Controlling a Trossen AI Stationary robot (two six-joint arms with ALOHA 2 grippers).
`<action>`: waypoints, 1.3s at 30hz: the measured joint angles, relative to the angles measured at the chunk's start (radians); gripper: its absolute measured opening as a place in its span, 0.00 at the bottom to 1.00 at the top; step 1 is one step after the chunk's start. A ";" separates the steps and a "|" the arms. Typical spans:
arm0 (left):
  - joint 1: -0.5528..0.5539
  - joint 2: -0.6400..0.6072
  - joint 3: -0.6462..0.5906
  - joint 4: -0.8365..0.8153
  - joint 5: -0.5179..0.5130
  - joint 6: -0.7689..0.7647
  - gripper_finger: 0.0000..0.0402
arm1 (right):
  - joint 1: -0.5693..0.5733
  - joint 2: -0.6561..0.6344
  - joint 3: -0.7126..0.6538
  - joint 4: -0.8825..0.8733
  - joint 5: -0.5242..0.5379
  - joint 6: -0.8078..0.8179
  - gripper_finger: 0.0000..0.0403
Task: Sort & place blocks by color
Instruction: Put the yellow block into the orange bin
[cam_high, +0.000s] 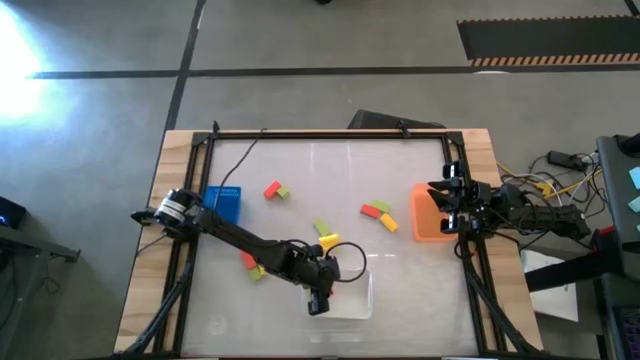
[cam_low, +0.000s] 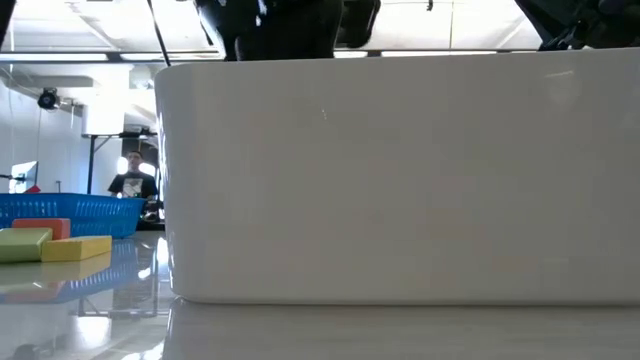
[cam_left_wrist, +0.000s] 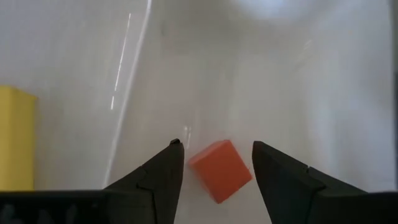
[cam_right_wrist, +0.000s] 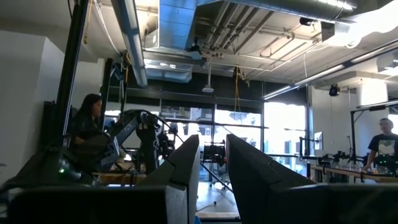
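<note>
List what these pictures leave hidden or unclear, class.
- Low view: the white tray blocks most of the table.
- High view: the left gripper covers the tray's contents.
- Left wrist view: the yellow block is cut off by the edge.

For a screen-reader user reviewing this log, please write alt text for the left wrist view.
The left end effector hangs open over the white tray, an orange block lying tilted on the tray floor between its two dark fingers, apparently untouched by either. A yellow block shows at the picture's edge.
</note>
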 joint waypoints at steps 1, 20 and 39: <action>0.001 -0.009 0.004 -0.027 -0.001 0.000 0.43 | 0.000 0.000 0.000 0.000 0.000 0.000 0.17; 0.116 -0.369 -0.123 -0.190 -0.085 0.318 0.43 | 0.000 0.002 0.000 -0.004 -0.001 -0.055 0.17; 0.425 -0.808 -0.702 0.576 -0.225 0.715 0.43 | 0.000 0.364 0.108 0.193 0.156 -0.077 0.17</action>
